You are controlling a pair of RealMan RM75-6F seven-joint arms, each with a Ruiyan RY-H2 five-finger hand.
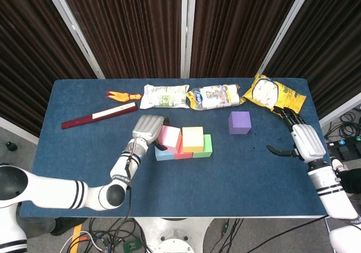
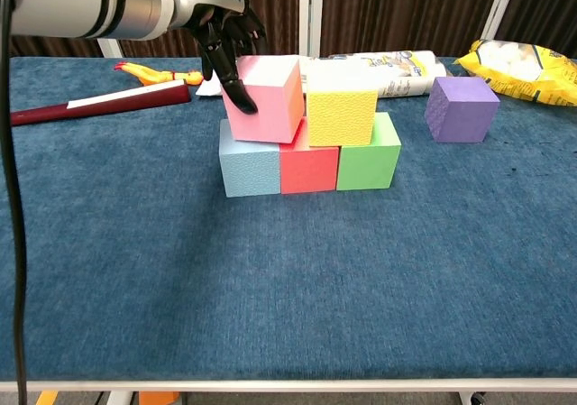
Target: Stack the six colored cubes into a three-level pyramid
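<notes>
You are working in a robot lab or test cell, not a home: a blue-carpeted table (image 1: 84, 146) stands before dark pleated curtains (image 1: 130, 27) hung between white metal frame posts (image 1: 73, 25), with loose cables (image 1: 186, 236) and electronics on the grey floor below its front edge.

Print shows on the snack bags (image 1: 213, 96), but none can be read.
</notes>
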